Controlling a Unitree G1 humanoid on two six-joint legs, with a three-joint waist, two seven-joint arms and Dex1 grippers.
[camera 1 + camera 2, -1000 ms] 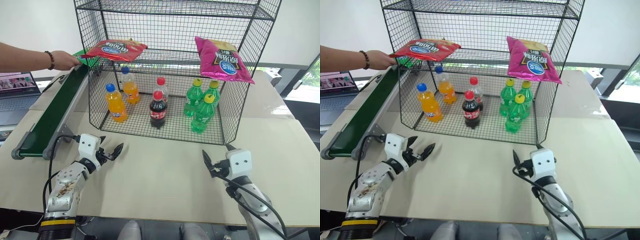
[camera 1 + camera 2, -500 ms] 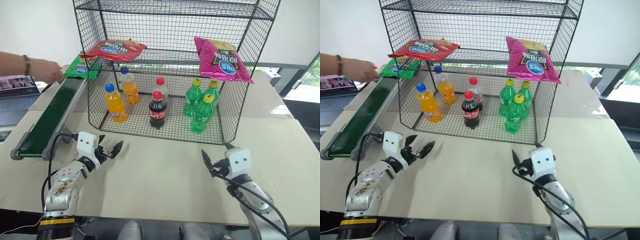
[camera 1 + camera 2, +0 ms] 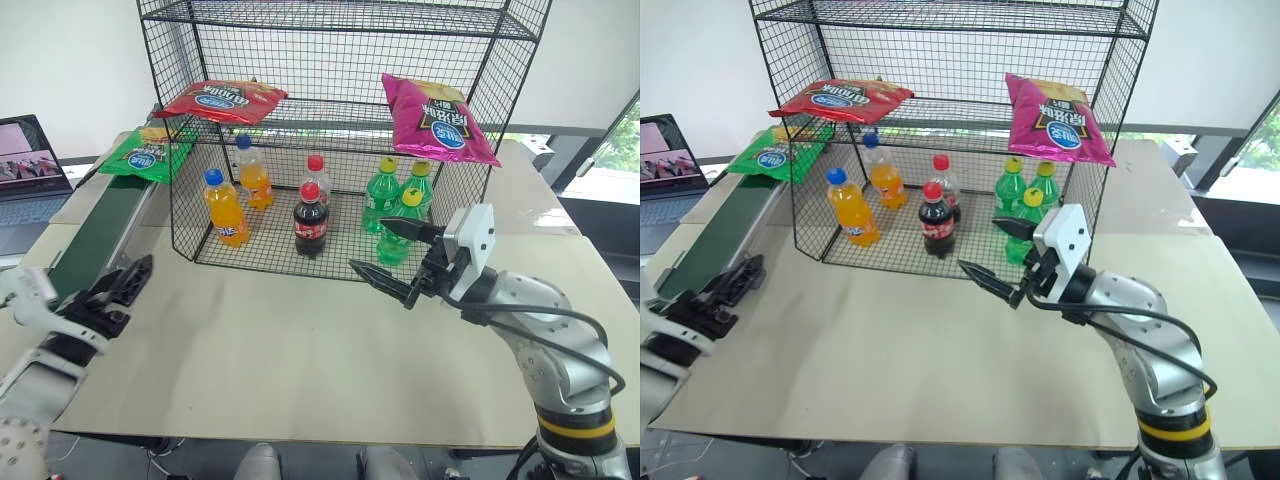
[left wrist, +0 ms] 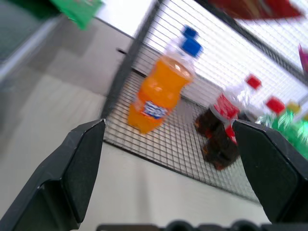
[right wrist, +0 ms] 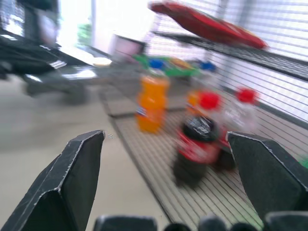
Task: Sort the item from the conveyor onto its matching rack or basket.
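The item, a flat bright green chip bag (image 3: 148, 152) with a blue round logo, lies on the far end of the conveyor (image 3: 95, 235), beside the rack's left wall. The tall black wire rack (image 3: 340, 30) stands at the back of the table. My left gripper (image 3: 120, 290) is open and hovers near the conveyor's near end, well short of the bag. In the left wrist view its fingers (image 4: 72, 168) stand wide apart. My right gripper (image 3: 372, 248) is open too, raised in front of the rack's bottom tier and pointing left, holding nothing.
A red chip bag (image 3: 222, 98) and a pink chip bag (image 3: 437, 117) lie on the rack's middle shelf. Orange (image 3: 225, 208), cola (image 3: 310, 218) and green bottles (image 3: 383, 192) stand on the bottom tier. A laptop (image 3: 30, 160) sits far left.
The person's hand let go of the green bag on the conveyor and withdrew out of view. Both arms rose; the left moved left and back, the right swung up and left towards the rack.
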